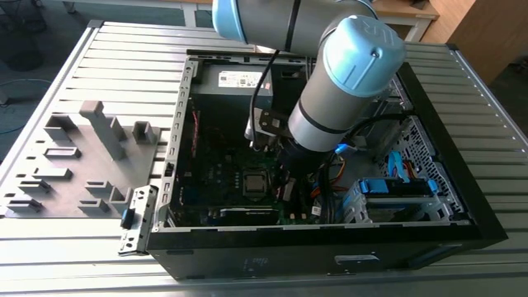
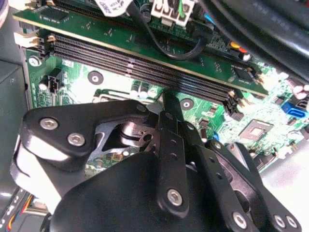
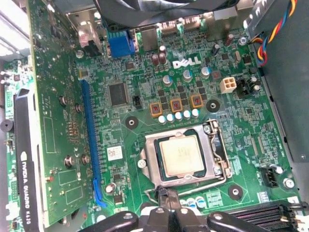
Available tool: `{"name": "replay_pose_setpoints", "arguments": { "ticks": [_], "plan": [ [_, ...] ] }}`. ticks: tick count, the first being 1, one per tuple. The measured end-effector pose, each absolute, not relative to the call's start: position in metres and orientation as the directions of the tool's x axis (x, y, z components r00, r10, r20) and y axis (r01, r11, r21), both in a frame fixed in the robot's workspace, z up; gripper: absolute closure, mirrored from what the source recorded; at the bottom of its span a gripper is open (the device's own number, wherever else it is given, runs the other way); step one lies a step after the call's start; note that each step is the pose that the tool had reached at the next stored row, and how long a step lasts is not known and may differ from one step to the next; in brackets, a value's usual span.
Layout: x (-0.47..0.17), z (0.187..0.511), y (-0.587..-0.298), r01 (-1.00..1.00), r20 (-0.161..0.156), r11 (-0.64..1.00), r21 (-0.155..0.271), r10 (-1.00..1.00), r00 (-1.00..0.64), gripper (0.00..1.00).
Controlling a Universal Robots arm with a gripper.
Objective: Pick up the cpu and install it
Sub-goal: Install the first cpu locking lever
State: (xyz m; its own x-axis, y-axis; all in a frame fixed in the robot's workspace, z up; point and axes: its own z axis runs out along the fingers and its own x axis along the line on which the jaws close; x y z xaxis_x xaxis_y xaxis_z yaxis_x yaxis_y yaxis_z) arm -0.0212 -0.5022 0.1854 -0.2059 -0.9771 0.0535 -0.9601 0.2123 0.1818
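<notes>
The cpu (image 3: 182, 155), a small square chip with a silver-grey top, lies flat in its socket on the green motherboard (image 3: 231, 121), with the metal retention frame (image 3: 152, 162) around it. In the exterior view the cpu (image 1: 254, 184) sits low inside the open computer case (image 1: 330, 230), just to the exterior view's left of my arm (image 1: 330, 105). My gripper (image 3: 167, 197) hangs right at the socket's edge, beside the thin wire lever (image 3: 153, 195). Its black fingers (image 2: 170, 113) stand pressed together with nothing visible between them.
A long black graphics card (image 3: 53, 121) stands on edge beside the socket. Black memory slots (image 2: 145, 67) run along the other side. Cables (image 1: 330, 179) and a blue drive cage (image 1: 396, 189) crowd the case's right. A grey fixture tray (image 1: 83, 161) lies outside on the slatted table.
</notes>
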Motion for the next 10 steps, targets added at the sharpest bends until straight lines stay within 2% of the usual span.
{"name": "replay_pose_setpoints", "arguments": {
  "ticks": [10],
  "plan": [
    [-0.022,0.197,-0.502,-0.960,0.053,0.212,0.181,-0.977,-0.206,0.89]
  ]
}}
